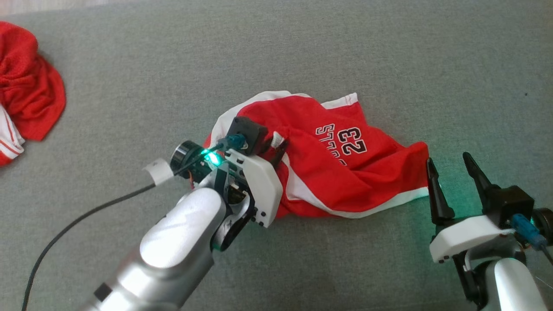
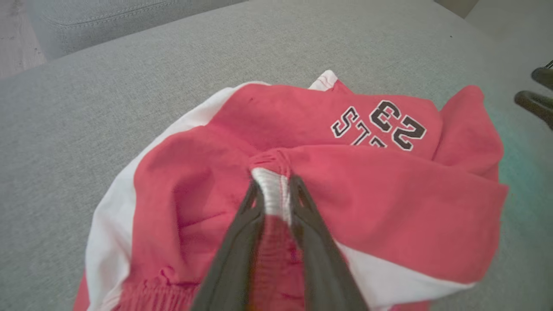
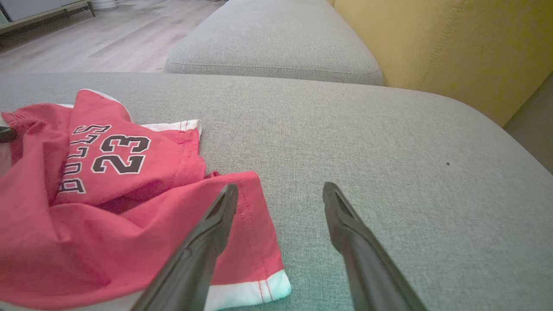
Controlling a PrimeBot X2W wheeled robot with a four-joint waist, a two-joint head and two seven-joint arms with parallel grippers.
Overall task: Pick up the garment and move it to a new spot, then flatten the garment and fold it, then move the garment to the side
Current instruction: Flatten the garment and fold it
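Observation:
The garment (image 1: 337, 164) is a pair of red shorts with white trim and a black "23", lying crumpled on the grey cushion (image 1: 276, 56). My left gripper (image 1: 278, 144) sits over the garment's left part, shut on a pinched fold of its white and red waistband. In the left wrist view both fingers (image 2: 242, 224) squeeze that fold of the garment (image 2: 389, 207). My right gripper (image 1: 449, 168) hovers open just beyond the garment's right hem. In the right wrist view its fingers (image 3: 211, 224) stand wide apart beside the hem of the garment (image 3: 108, 207), holding nothing.
Another red mesh garment (image 1: 26, 86) with white striped trim lies at the far left of the cushion. A black cable (image 1: 77, 220) trails from my left wrist. A second grey cushion (image 3: 276, 39), a yellow backrest (image 3: 453, 47) and a wooden floor (image 3: 108, 39) lie beyond.

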